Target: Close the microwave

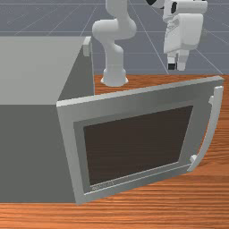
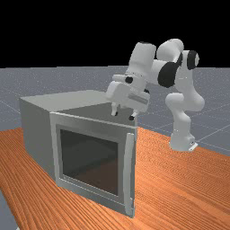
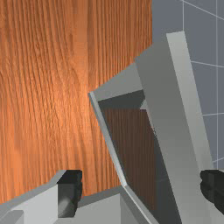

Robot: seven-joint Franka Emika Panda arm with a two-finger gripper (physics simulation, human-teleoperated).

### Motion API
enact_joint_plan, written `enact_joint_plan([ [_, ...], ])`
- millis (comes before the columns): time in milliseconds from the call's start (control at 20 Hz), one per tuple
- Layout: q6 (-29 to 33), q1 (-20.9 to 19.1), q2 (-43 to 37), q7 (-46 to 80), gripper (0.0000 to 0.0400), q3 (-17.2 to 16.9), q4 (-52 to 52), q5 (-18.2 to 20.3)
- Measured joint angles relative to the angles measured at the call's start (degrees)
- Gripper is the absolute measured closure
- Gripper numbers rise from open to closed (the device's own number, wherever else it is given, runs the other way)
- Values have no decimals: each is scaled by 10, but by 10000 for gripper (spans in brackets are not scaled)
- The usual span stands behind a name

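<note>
Grey floor (image 1: 147, 53) with pale lines lies behind the orange-brown wood table (image 1: 152, 203) in the front view. The microwave (image 1: 27, 152) stands at that view's left, its body cut off by the edge. The door (image 1: 129, 112) is open, its long side running from the body toward the front view's right, the outer face and dark window (image 1: 138, 143) toward the camera. It hides most of the inside. The gripper (image 1: 176, 67) is above and beyond the door's free end, fingers apart; the arm (image 1: 114, 29) runs out of the picture at the top.

The far view has a black backdrop and the whole arm, down to its base. The microwave is at the far view's left, its body reaching back from the door and the handle (image 2: 129, 173) upright at the free edge. The fingertips hang over the door's top edge; whether either touches it, I can't tell.

In the wrist view, the fingers stand wide apart with nothing clamped. Here the door's inner side shows, its free end pointing away from the gripper; the body beside one finger is cut off.
</note>
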Motion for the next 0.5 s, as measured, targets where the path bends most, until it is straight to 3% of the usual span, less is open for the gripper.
enact_joint_plan([
  [50, 60, 45, 10, 86, 0, -59, 6, -87],
  [100, 80, 68, 27, 111, 0, -91, 26, -109],
  [150, 74, 48, 37, 69, 0, -67, 40, -72],
  [200, -27, -6, 54, -45, 0, 6, 87, 37],
  [250, -191, -2, 122, -14, 0, 6, 229, 66],
  [300, -282, -9, 184, -73, 0, 19, 344, 78],
  [350, -180, -12, 123, -70, 0, 17, 217, 72],
  [400, -172, -13, 124, -70, 1, 17, 210, 72],
  [450, -232, -13, 161, -73, 14, 19, 279, 79],
  [500, -203, -14, 144, -73, 12, 19, 247, 78],
])
